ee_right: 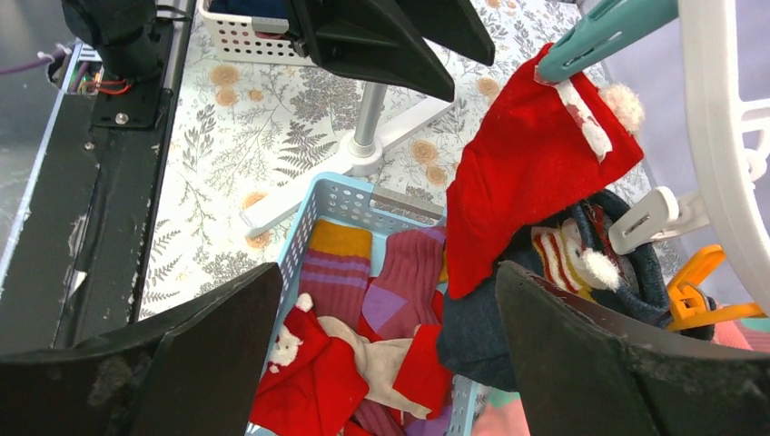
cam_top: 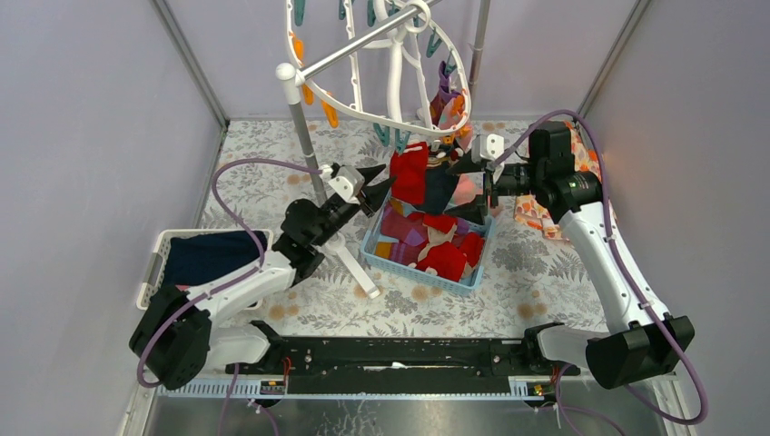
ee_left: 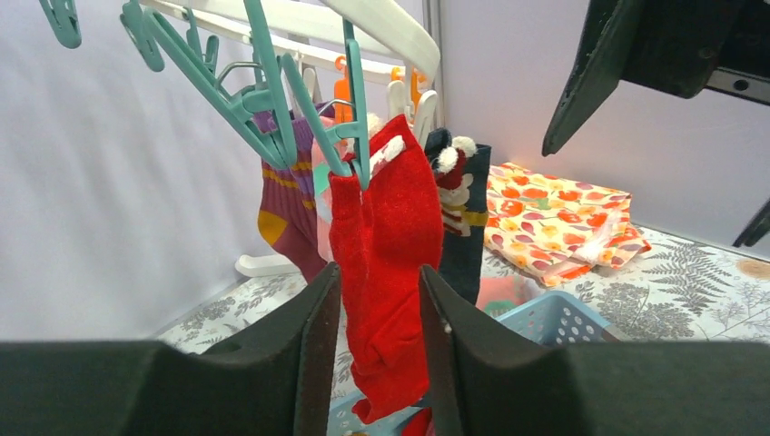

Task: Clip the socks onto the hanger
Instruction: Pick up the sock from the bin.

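Closest to the lens on my left wrist are my own two black fingers (ee_left: 313, 354). My left claw (ee_left: 379, 272) stands open, both fingertips just short of a hanging red sock (ee_left: 390, 218), with the sock beyond them. My right claw (ee_right: 389, 272) is spread wide and holds nothing. It hangs over the far right of the blue basket (ee_right: 295, 241), facing my left claw.

Under everything lies the table (cam_top: 263, 182) with its fern-print cover. At the far middle the white oval hanger (cam_top: 461, 73) hangs tilted from the grey-poled rack stand (cam_top: 305, 145), whose white foot runs toward the near edge just left of the blue basket. That basket sits at the table's middle, filled with loose socks (cam_top: 445, 259): mostly red, with purple, beige and orange among them. A white basket (cam_top: 150, 272) at the near left holds a folded navy cloth (cam_top: 209, 254). An orange floral cloth (ee_left: 554, 218) lies at the far right.

On the hanger's near rim the red sock is pinched at its cuff by a teal clip (ee_left: 356, 118). Just right of it hangs a navy sock (ee_left: 470, 227) with white pompoms, touching the red one. Farther back hangs a purple sock (ee_left: 289, 209) with yellow stripes. Orange clips (cam_top: 329, 111) dangle from the hanger's left rim.
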